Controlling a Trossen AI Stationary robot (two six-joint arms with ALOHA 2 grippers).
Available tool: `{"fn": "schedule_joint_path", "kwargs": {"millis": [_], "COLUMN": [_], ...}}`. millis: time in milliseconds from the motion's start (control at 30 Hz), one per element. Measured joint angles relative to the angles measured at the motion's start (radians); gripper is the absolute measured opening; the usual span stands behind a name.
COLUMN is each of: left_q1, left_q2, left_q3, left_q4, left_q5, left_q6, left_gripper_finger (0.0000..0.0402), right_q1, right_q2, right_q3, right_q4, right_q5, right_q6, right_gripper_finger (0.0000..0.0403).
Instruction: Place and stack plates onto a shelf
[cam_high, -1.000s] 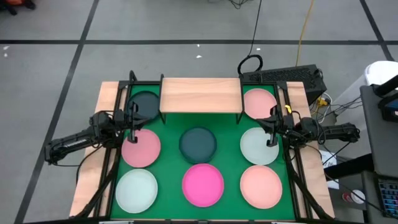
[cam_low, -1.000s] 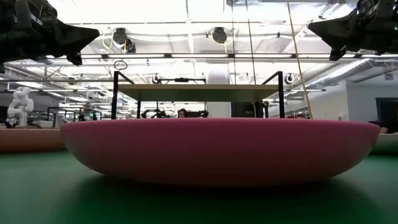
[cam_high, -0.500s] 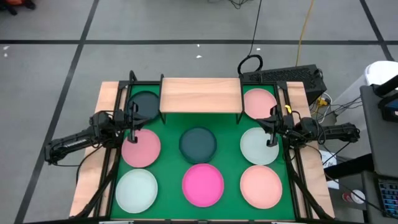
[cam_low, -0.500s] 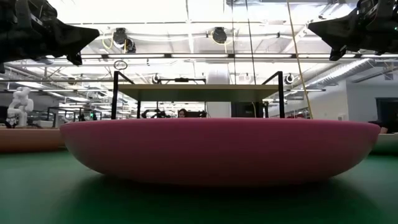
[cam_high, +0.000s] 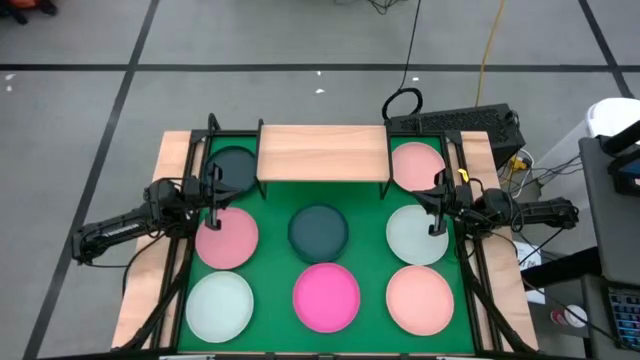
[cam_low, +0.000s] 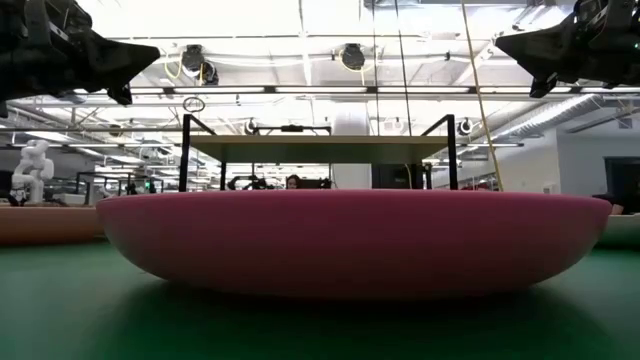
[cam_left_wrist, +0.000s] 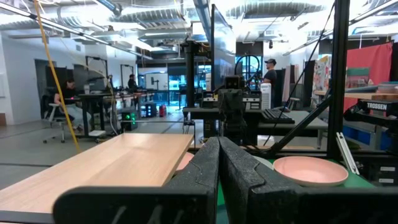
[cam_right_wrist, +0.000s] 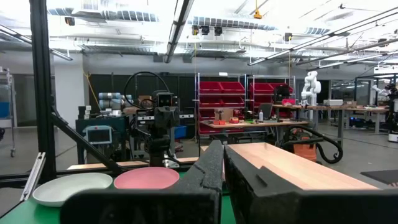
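Observation:
Several plates lie flat on a green mat (cam_high: 270, 262): two dark teal-grey (cam_high: 232, 168) (cam_high: 318, 229), two pale pink (cam_high: 417, 165), salmon (cam_high: 227, 237) (cam_high: 420, 299), two mint-white (cam_high: 417, 233) (cam_high: 219, 305), and magenta (cam_high: 326, 296), which fills the low view (cam_low: 350, 240). The wooden shelf (cam_high: 322, 152) stands on black legs at the mat's far edge, its top bare. My left gripper (cam_high: 213, 190) hovers shut at the left side, between a dark plate and a pale pink one. My right gripper (cam_high: 437, 205) hovers shut at the right side, between a pale pink and a mint-white plate.
Black frame posts (cam_high: 210, 125) (cam_high: 448, 140) stand at the mat's near corners, away from the shelf. The left wrist view shows the shelf board (cam_left_wrist: 118, 162) and a pale pink plate (cam_left_wrist: 310, 169); the right wrist view shows the board (cam_right_wrist: 280, 163). People show in the room beyond.

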Motion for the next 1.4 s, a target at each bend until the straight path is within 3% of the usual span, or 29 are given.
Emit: {"fn": "schedule_joint_path", "kwargs": {"millis": [400,633,833,1133,1400], "left_q1": [0.0,0.0,0.0,0.0,0.0], "left_q2": [0.0,0.0,0.0,0.0,0.0], "left_q3": [0.0,0.0,0.0,0.0,0.0], "left_q4": [0.0,0.0,0.0,0.0,0.0], "left_q5": [0.0,0.0,0.0,0.0,0.0], "left_q6": [0.0,0.0,0.0,0.0,0.0], "left_gripper_finger": [0.0015,0.0015,0.0015,0.0015,0.0015], "right_q1": [0.0,0.001,0.001,0.001,0.001], "right_q2": [0.0,0.0,0.008,0.157,0.254], "right_q3": [0.0,0.0,0.035,0.21,0.293], "right_q4": [0.018,0.052,-0.01,-0.241,-0.255], "right_q5": [-0.004,-0.027,-0.02,0.117,0.18], "right_q6": [0.014,0.161,0.121,-0.059,-0.178], "right_gripper_finger": [0.0,0.0,0.0,0.0,0.0]}}
